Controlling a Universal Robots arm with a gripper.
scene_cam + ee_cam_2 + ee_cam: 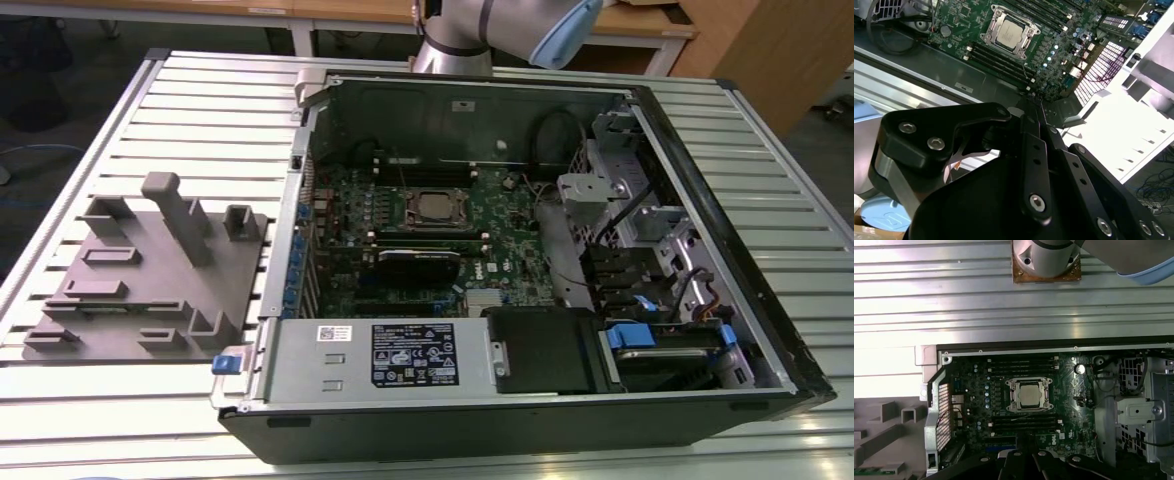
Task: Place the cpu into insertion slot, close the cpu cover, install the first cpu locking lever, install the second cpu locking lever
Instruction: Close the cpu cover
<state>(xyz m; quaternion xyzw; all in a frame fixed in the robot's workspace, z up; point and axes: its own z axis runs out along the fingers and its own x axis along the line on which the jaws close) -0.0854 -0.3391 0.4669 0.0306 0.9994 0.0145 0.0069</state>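
Sitting in silvery-rimmed insertion slot (989,29), square grey cpu (1008,33); claw (1029,104): shut, holding nothing.

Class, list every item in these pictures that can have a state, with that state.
computer case: open, lying on its side.
cpu: seated in the insertion slot.
cpu cover: down around the cpu.
gripper: shut, clear of the board, touching nothing.

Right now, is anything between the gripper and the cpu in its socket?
Nothing visible. The cpu lies in the insertion slot with its metal top exposed. In both wrist views the line from the gripper to the chip is open, with no cable or part crossing it.
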